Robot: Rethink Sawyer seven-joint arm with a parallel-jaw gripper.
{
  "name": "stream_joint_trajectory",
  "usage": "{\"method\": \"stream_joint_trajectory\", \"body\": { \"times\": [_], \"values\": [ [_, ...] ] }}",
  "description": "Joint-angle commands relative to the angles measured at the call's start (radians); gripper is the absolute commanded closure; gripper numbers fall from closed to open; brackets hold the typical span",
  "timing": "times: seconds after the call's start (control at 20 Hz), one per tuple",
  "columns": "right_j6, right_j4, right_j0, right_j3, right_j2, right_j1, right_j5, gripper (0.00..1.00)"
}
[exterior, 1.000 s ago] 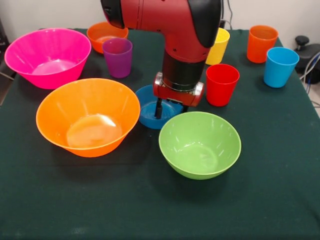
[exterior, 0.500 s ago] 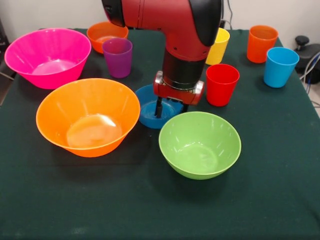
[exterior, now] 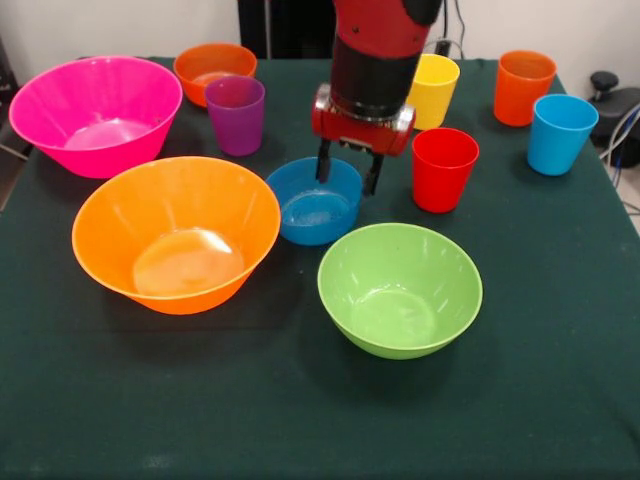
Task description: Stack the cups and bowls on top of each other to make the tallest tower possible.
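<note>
My gripper (exterior: 347, 180) hangs open just above the far rim of the small blue bowl (exterior: 313, 207), with nothing between its fingers. The blue bowl stands upright on the table between the large orange bowl (exterior: 175, 235) and the green bowl (exterior: 400, 290). The pink bowl (exterior: 95, 115) sits at the far left, with the small orange bowl (exterior: 213, 68) behind the purple cup (exterior: 235, 115). The red cup (exterior: 444, 168) stands right of the gripper. The yellow cup (exterior: 437, 92) is partly hidden behind the arm. The orange cup (exterior: 523, 87) and light blue cup (exterior: 560, 133) stand far right. Nothing is stacked.
A dark green cloth (exterior: 300, 420) covers the table. A black device (exterior: 612, 100) with cables sits off the table's right edge, close to the light blue cup.
The gripper has risen out of the blue bowl and drawn back toward the far side. The blue bowl stays on the table, now fully in sight.
</note>
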Motion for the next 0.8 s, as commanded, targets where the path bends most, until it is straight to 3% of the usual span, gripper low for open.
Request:
{"method": "stream_joint_trajectory", "body": {
  "times": [0.05,0.8],
  "values": [
    [0.053,0.037,-0.008,0.113,0.096,-0.086,0.099,0.0],
    [0.063,0.035,0.001,0.119,0.085,-0.073,0.071,0.0]
  ]
}}
